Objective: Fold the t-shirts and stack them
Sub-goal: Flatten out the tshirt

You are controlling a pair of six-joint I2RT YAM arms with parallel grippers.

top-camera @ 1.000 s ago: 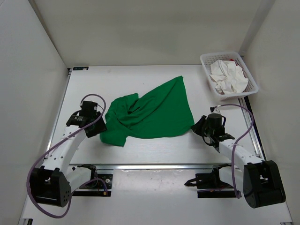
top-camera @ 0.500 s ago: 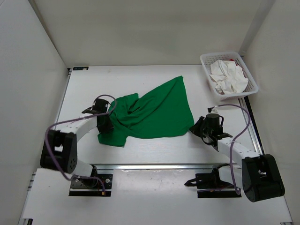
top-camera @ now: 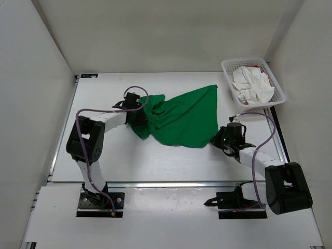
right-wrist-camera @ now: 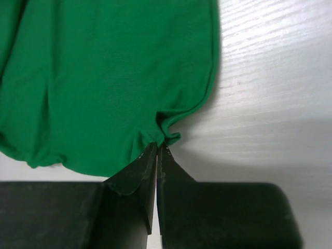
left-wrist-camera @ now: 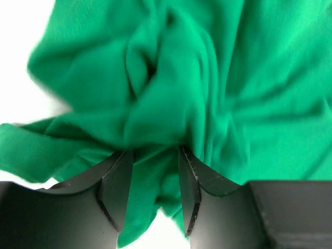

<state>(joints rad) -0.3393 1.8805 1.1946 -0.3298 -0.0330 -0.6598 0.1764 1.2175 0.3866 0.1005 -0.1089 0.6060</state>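
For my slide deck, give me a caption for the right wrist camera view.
Right gripper pinches the hem of the green t-shirt over the white table.

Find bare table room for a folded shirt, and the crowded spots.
Bare white table lies in the far left corner, along the near rail below the bright green cloth t-shirt, and behind it toward the back wall. Crowded: the middle, where left gripper is open over that shirt and right gripper holds it, and the far right corner with the white plastic mesh basket.
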